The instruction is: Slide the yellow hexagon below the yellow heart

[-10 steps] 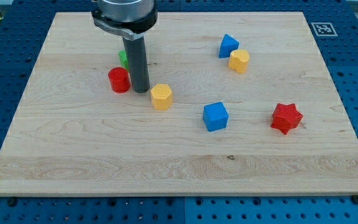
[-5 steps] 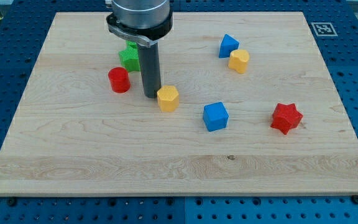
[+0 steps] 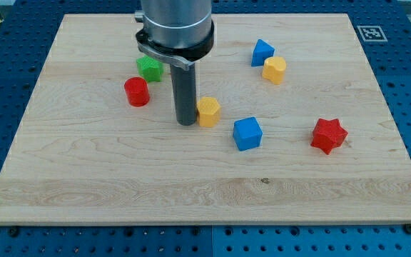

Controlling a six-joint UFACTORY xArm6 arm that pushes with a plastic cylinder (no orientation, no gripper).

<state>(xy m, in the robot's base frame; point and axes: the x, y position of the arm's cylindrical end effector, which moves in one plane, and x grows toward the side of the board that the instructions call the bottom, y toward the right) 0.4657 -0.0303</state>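
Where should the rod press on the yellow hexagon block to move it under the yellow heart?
On its left face, low down, coming from the view's left. My tip already sits there against the yellow hexagon block, and the yellow heart block lies up and right.

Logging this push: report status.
My tip against yellow hexagon's left side. Yellow heart up-right. Blue cube sits close, right of hexagon.
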